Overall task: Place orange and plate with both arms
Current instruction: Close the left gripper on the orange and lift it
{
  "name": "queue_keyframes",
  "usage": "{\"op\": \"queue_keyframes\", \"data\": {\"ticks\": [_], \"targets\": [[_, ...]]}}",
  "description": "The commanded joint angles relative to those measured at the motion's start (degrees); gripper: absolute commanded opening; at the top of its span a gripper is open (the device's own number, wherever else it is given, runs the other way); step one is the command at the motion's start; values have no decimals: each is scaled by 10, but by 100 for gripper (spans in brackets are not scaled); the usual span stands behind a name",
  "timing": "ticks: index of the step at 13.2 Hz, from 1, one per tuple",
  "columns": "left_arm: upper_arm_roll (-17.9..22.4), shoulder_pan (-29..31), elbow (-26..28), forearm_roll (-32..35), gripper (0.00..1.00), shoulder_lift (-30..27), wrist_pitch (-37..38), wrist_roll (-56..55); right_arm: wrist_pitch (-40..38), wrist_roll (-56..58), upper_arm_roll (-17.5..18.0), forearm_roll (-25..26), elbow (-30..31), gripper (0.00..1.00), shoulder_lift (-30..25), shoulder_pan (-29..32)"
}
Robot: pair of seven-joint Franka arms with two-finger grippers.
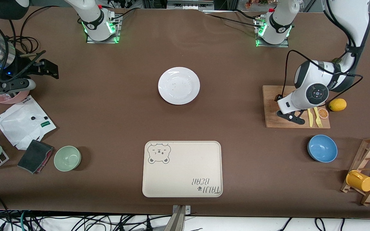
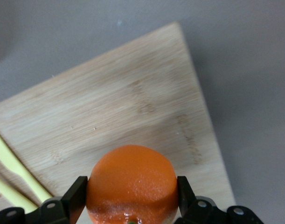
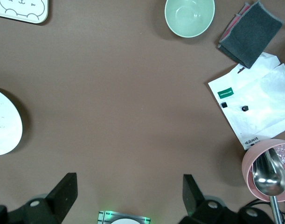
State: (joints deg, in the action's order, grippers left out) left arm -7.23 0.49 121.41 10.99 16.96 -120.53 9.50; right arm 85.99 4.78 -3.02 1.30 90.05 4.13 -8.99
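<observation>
Orange [image 2: 131, 184] clamped between both fingers of left tool [image 2: 131, 205], sitting on or just over the wooden cutting board [image 1: 271, 96] at the left arm's end of the counter [image 1: 108, 106]; contact with the board can't be told. Yellow fork [image 1: 317, 117], yellow knife [image 1: 310, 117], orange slice [image 1: 323, 113] on same board, lemon [image 1: 337, 104] just beside it. Plate [image 1: 179, 85] mid-counter, bare, farther from the front camera than the bear-printed tray [image 1: 182, 169]. Right tool [image 3: 128, 196] waits, fingers apart, holding nothing, over the right arm's end near the pink bowl [image 3: 268, 175] with its spoon [image 3: 269, 176]. Green bowl [image 1: 67, 158], blue bowl [image 1: 322, 148] nearer the front camera.
</observation>
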Motion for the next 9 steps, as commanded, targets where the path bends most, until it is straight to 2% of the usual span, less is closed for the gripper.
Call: {"op": "queue_keyframes", "data": {"ticks": [1, 3, 5, 7, 9], "targets": [[-53, -5, -100, -26, 34, -14, 127, -42, 1, -5, 3, -3, 2, 100, -5, -2], [-79, -7, -141, -86, 34, -5, 157, -93, -1, -5, 3, -3, 2, 100, -5, -2], [-111, -20, -151, -121, 34, -4, 156, -180, -3, -3, -2, -4, 0, 100, -7, -1], [-129, -63, -183, -132, 34, 23, 155, -296, -6, 1, -10, -4, 0, 100, -9, 1], [-128, -131, -233, -140, 34, 63, 152, -399, -5, 2, -11, -6, 2, 100, -9, 0]]}}
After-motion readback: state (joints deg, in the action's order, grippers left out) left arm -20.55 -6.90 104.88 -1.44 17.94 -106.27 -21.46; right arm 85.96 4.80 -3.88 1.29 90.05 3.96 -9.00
